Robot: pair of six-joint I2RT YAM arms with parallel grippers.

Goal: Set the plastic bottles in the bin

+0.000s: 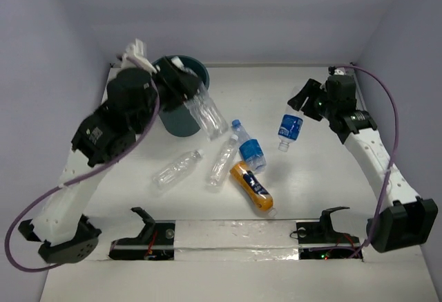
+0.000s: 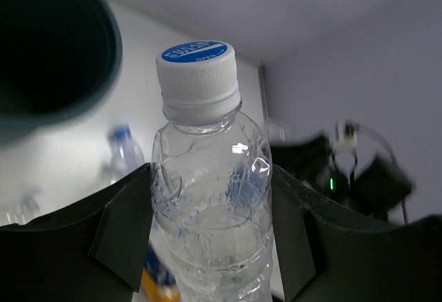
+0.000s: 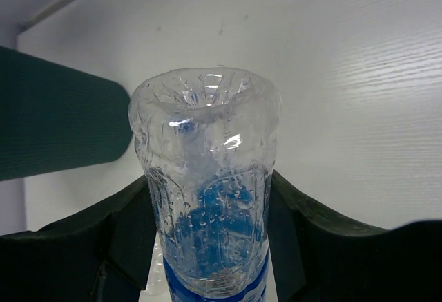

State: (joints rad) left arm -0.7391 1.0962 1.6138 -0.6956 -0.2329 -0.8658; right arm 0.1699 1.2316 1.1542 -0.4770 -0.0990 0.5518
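Observation:
My left gripper (image 1: 188,88) is shut on a clear unlabelled bottle (image 1: 208,114) and holds it tilted beside the rim of the dark teal bin (image 1: 173,119). In the left wrist view the fingers (image 2: 121,236) press both sides of this bottle (image 2: 210,198), which has a white, blue-topped cap; the bin (image 2: 48,46) is at the upper left. My right gripper (image 1: 306,101) is shut on a blue-labelled bottle (image 1: 290,128), base outward in the right wrist view (image 3: 207,177). Two clear bottles (image 1: 176,168) (image 1: 222,160), a second blue-labelled one (image 1: 250,146) and an orange-yellow one (image 1: 252,186) lie on the table.
The bin's side shows at the left in the right wrist view (image 3: 55,122). White walls enclose the table at the back and sides. Two black brackets (image 1: 148,229) (image 1: 324,222) sit on the strip at the near edge. Purple cables (image 1: 387,95) loop along both arms.

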